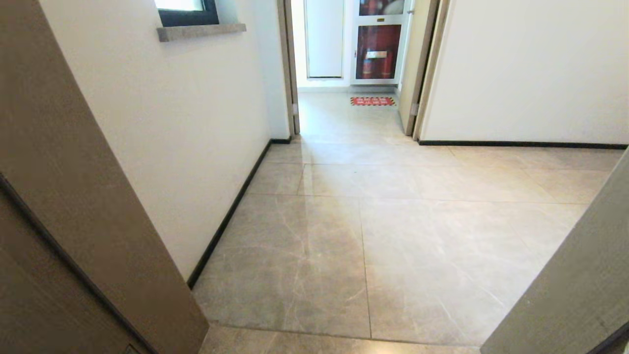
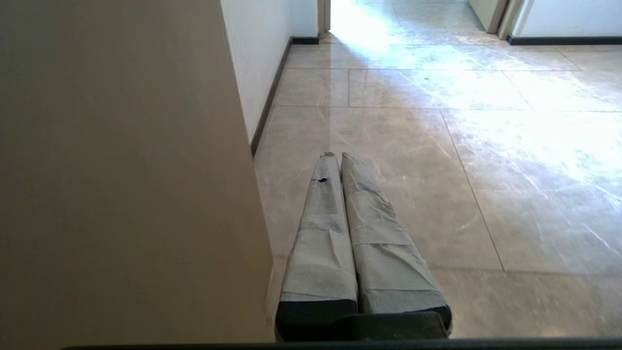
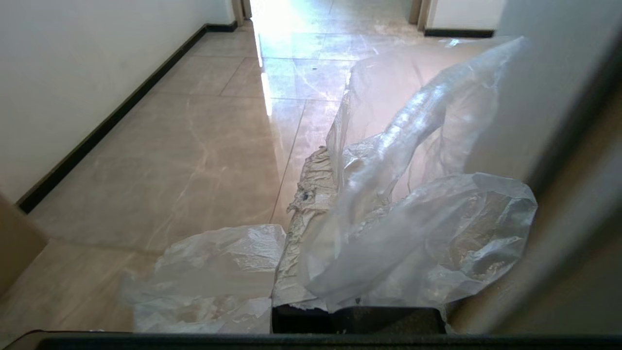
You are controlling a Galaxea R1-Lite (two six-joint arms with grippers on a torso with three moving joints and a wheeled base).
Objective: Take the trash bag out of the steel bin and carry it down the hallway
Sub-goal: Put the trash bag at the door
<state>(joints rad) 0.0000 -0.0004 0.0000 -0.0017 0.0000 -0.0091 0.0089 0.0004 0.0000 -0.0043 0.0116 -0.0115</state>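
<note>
While you look ahead from the head cam, you see the hallway [image 1: 373, 231]: grey-beige marbled floor tiles, pale wall w/ a dark baseboard [image 1: 228, 216] running along the left, and an open doorway [image 1: 344, 73] at the far end. Past that doorway a red floor mat [image 1: 372, 101] lies in front of a white cabinet w/ red panels [image 1: 378, 51]. A window sill [image 1: 201, 31] juts from the left wall, far up. Wood-coloured door edges [image 1: 64, 187] frame the view near left & near right. Neither arm shows in this view.

From the left wrist cam you see the left tool [image 2: 336, 155], its two tape-wrapped fingers [image 2: 320, 233] pressed together, clenched on nothing, pointing out over the floor tiles close beside the door edge on the left.

From the right wrist cam you see the right tool [image 3: 316, 160] clenched, w/ the trash bag [image 3: 403, 233] caught between its wrapped fingers [image 3: 311, 194]. That bag is thin, clear, crinkled plastic; it billows over and around the tool, partly hiding the fingers, and more of it [image 3: 214, 277] hangs on the tool's other side above the floor. A door edge sits close by the bag on the right. You won't find the steel bin in any view.
</note>
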